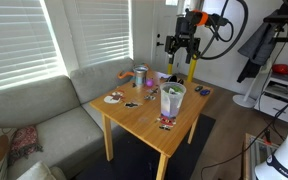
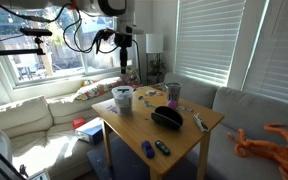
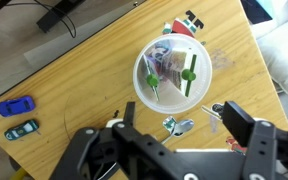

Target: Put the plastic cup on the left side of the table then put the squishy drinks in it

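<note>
The plastic cup (image 1: pixel 172 98) stands upright on the light-wood table (image 1: pixel 139 118), also seen in the other exterior view (image 2: pixel 122 98). From above in the wrist view the plastic cup (image 3: pixel 206 62) holds squishy drinks (image 3: pixel 164 70) with green caps. My gripper (image 1: pixel 181 45) hangs well above the cup, also seen in an exterior view (image 2: pixel 125 42). In the wrist view my gripper (image 3: pixel 181 112) is open and empty, its fingers apart on either side just below the cup.
A silvery mug stands further back. A black glasses case (image 2: pixel 166 117) sits mid-table. Two small toy cars (image 3: pixel 16 106) lie near one edge, and a small shiny wrapper (image 3: pixel 179 126) beside the cup. A grey sofa (image 1: pixel 44 105) adjoins the table.
</note>
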Tool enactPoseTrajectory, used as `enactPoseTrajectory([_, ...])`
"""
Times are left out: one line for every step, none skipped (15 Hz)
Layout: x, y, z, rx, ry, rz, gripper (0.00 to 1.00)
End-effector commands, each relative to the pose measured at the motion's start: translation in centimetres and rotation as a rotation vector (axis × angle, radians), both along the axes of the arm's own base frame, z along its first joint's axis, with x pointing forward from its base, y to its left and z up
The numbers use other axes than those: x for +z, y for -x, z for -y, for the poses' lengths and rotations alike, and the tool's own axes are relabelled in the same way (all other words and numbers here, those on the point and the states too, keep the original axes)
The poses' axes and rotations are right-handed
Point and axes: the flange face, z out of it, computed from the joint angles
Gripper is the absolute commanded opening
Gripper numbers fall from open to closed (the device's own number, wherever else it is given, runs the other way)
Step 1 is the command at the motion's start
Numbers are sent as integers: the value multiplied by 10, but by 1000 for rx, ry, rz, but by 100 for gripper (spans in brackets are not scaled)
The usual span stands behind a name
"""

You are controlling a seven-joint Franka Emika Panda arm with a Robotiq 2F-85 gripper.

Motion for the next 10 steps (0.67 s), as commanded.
enactPoseTrajectory([2,0,0,0,0,3,96])
enactPoseTrajectory([4,1,1,-1,0,5,100])
enactPoseTrajectory([4,2,1,-1,0,7,100])
enactPoseTrajectory([5,2,1,-1,0,7,100])
enactPoseTrajectory([5,2,1,-1,0,7,100])
enactPoseTrajectory([5,2,1,-1,0,7,100])
enactPoseTrajectory([5,2,1,-1,0,7,100])
enactPoseTrajectory([5,2,1,-1,0,7,100])
enactPoseTrajectory([5,2,1,-1,0,7,100])
enactPoseTrajectory([5,2,1,-1,0,7,100])
